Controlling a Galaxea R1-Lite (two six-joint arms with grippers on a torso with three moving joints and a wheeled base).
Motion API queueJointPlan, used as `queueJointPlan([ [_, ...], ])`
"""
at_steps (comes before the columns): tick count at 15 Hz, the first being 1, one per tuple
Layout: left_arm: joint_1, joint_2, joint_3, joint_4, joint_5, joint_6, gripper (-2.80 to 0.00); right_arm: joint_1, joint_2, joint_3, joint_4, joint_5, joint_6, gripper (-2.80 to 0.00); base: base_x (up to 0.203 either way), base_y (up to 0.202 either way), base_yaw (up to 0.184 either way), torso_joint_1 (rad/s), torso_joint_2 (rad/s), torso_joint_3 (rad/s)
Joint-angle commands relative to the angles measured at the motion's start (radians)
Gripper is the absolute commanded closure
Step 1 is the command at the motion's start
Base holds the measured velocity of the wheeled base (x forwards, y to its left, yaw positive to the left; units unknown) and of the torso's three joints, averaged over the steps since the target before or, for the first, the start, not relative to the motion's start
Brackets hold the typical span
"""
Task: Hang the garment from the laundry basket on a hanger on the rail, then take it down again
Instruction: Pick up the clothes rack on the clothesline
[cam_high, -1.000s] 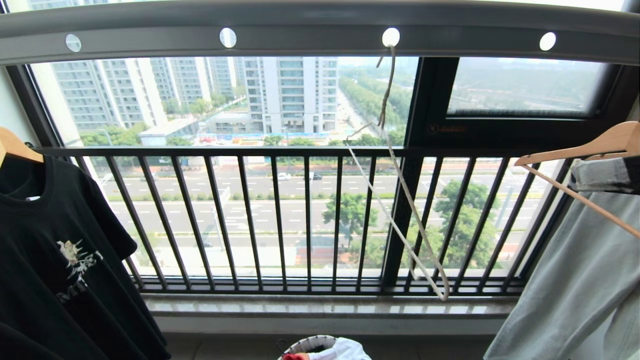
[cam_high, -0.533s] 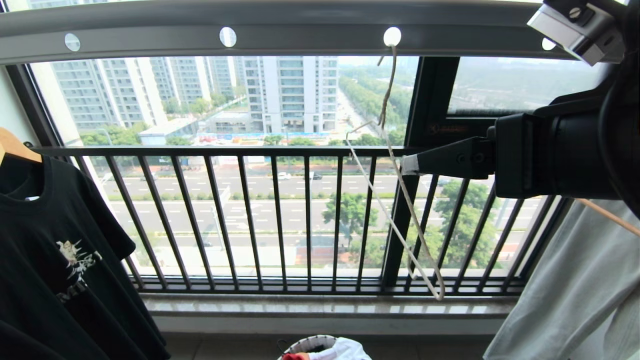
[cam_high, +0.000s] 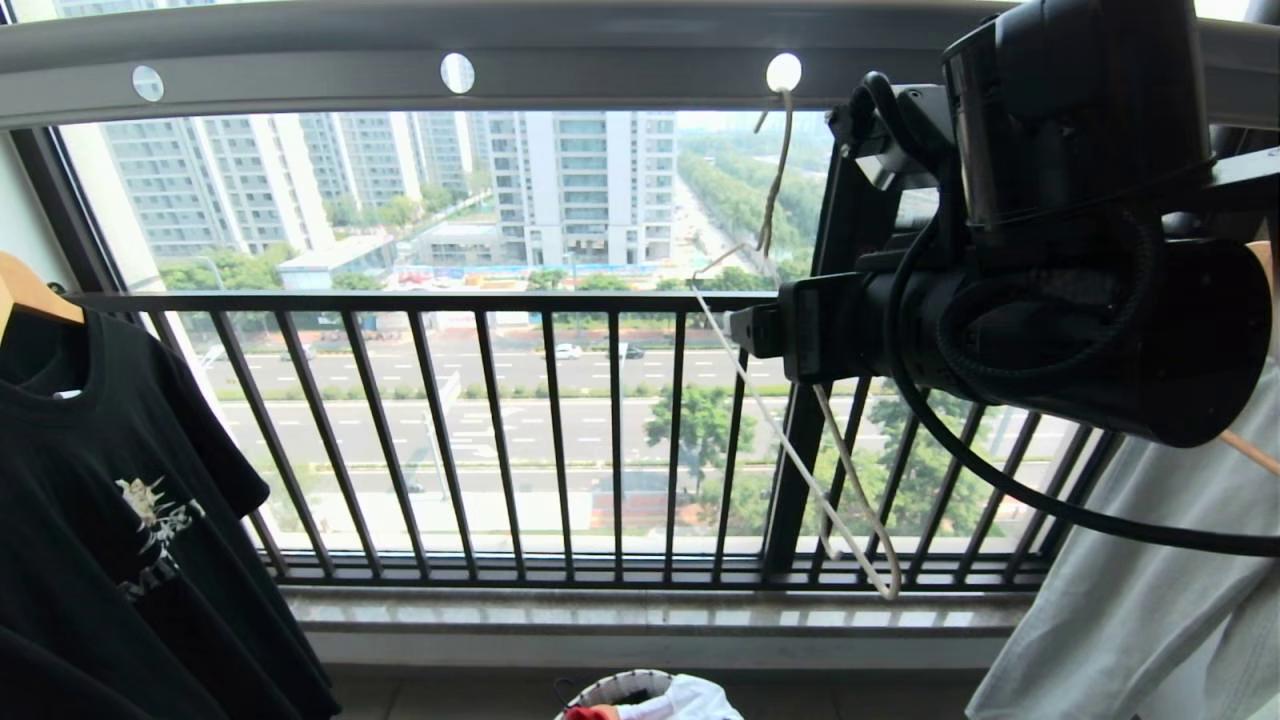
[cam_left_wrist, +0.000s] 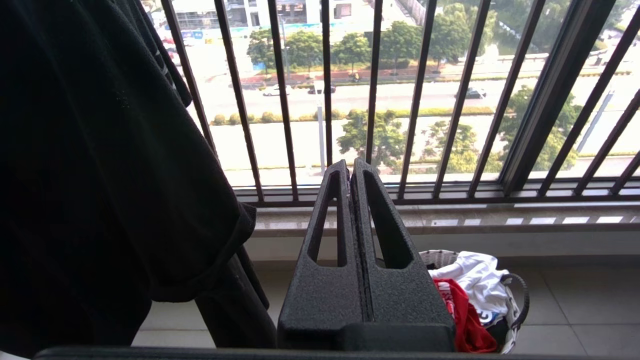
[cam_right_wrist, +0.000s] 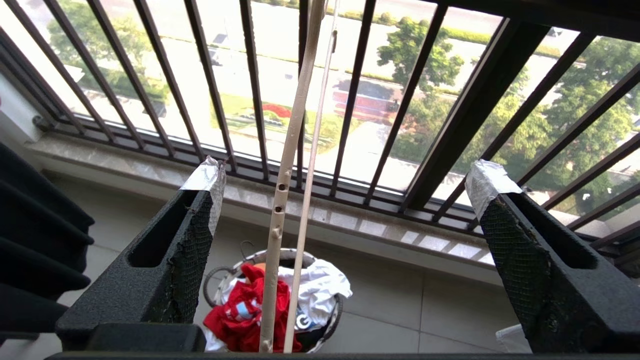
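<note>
Our right gripper (cam_right_wrist: 345, 210) stands spread as wide as it goes, holding nothing, with the cream hanger (cam_right_wrist: 285, 200) passing through the gap between its taped fingertips (cam_right_wrist: 205, 175) and touching neither. Our left gripper (cam_left_wrist: 350, 175) is pressed shut and empty, low beside the black T-shirt (cam_left_wrist: 100, 175).

Only the head view shows the hanger's hook caught in a round hole of the rail (cam_high: 400, 60), and our right arm raised close before it, hiding the window frame. The wrist views look down into the laundry basket (cam_right_wrist: 220, 280) on the floor, where the red garment (cam_right_wrist: 240, 315) lies bunched beside white cloth.

The hanger dangles tilted, close before the black railing (cam_high: 500, 300). A grey garment (cam_high: 1130, 600) hangs just right of our arm; between the hanger and the black T-shirt there is open room.
</note>
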Motion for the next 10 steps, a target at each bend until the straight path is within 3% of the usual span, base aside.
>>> queueJointPlan([
  [1,0.0,0.001,0.0,-0.001,0.0,0.0,0.0,-0.006,0.044,-0.001,-0.022,-0.026,-0.028,-2.8,0.0,0.0,0.0,0.0,0.0,0.0],
  [10,0.0,0.001,0.0,0.0,0.0,0.0,0.0,-0.059,0.12,-0.003,-0.169,-0.063,-0.159,-2.8,0.0,0.0,0.0,0.0,0.0,0.0],
])
